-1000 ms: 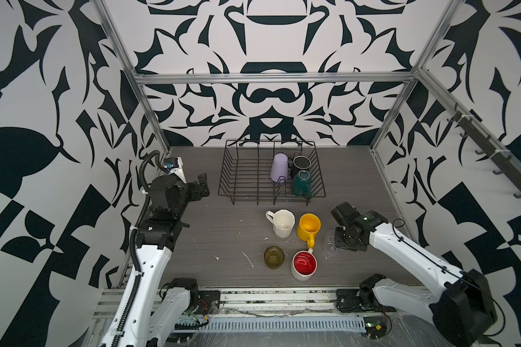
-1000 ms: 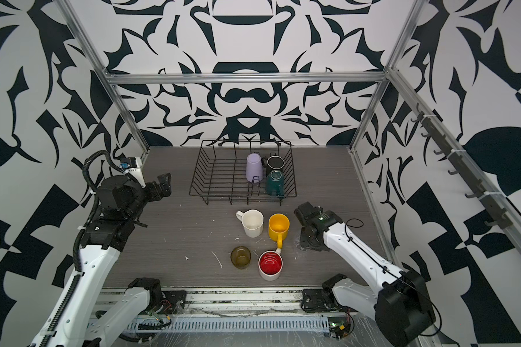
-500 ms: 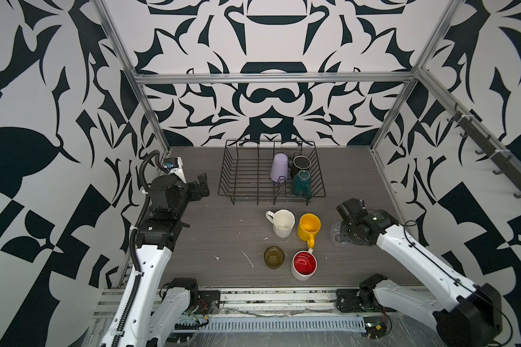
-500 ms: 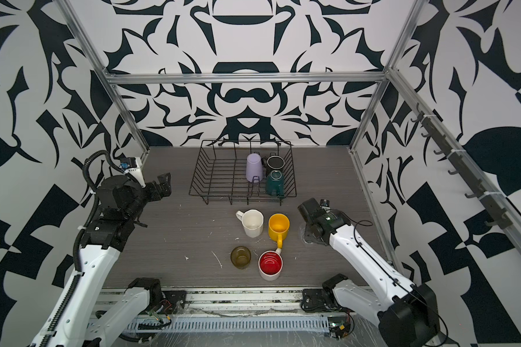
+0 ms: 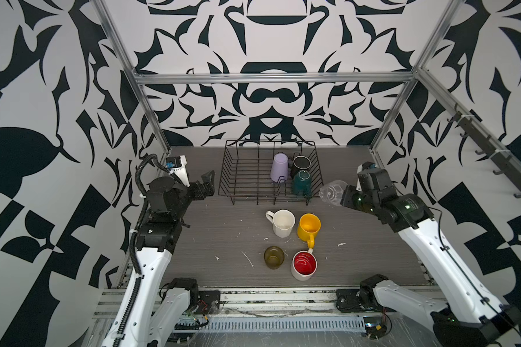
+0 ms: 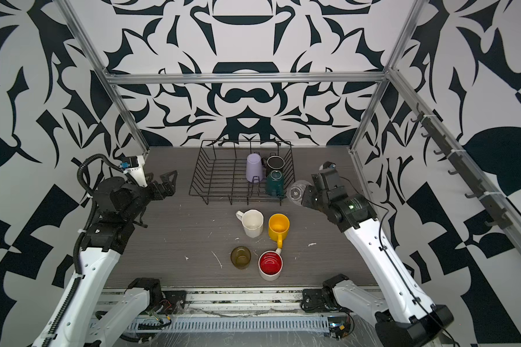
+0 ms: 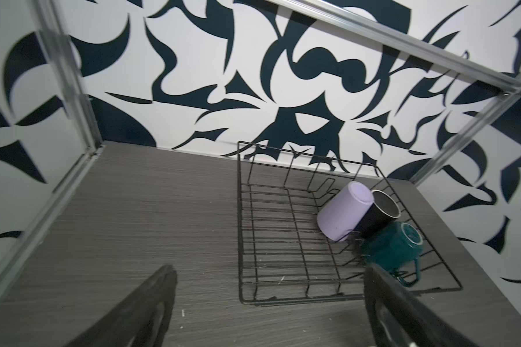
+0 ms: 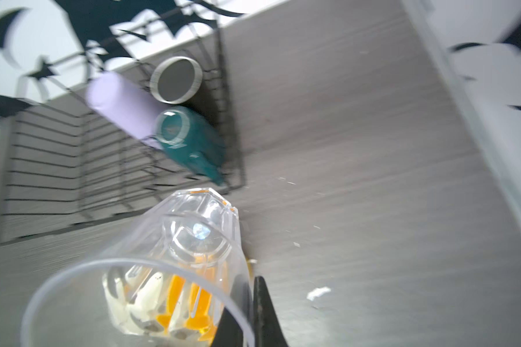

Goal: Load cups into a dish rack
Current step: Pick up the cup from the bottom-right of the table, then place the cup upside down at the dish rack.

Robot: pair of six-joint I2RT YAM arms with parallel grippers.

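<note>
The black wire dish rack (image 5: 247,180) (image 7: 283,240) stands at the back of the table. At its right end lie a lilac tumbler (image 5: 278,166), a black mug (image 5: 301,163) and a dark-green mug (image 5: 301,181). My right gripper (image 5: 345,196) (image 8: 251,306) is shut on the rim of a clear glass (image 5: 331,192) (image 8: 175,255), held tilted in the air just right of the rack's front right corner. My left gripper (image 5: 209,183) (image 7: 268,300) hangs open and empty, left of the rack.
On the table in front of the rack stand a white faceted mug (image 5: 283,223), a yellow mug (image 5: 309,226), an olive-brown glass (image 5: 273,257) and a white mug with a red inside (image 5: 304,266). Patterned walls and metal frame posts close in both sides.
My right arm has lifted the clear glass off the table and carried it back and up, toward the rack's right side, tipping it sideways. The left arm has moved only slightly.
</note>
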